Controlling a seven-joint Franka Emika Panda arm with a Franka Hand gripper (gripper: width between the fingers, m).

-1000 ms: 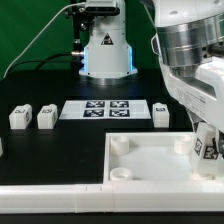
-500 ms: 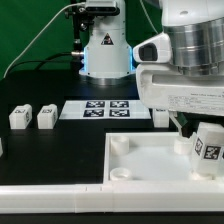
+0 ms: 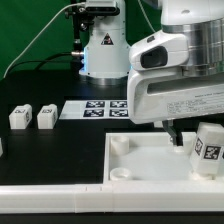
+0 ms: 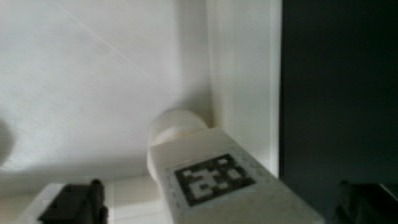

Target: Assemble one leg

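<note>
A leg (image 3: 207,148), a chunky white block with a marker tag on its face, stands upright on the near right corner of the large flat white panel (image 3: 150,165). My gripper (image 3: 186,136) hangs just above and beside it, open and empty; one dark finger (image 3: 175,133) shows next to the leg. In the wrist view the leg (image 4: 210,170) sits between my two dark fingertips (image 4: 71,203), with a gap on each side, on the panel (image 4: 89,90).
Two more legs (image 3: 20,117) (image 3: 46,117) lie on the black table at the exterior view's left. The marker board (image 3: 95,108) lies behind the panel. The robot base (image 3: 105,50) stands at the back. The panel has raised corner sockets (image 3: 120,146).
My gripper has let go of the leg and turned in place. The leg stays standing on the panel's corner.
</note>
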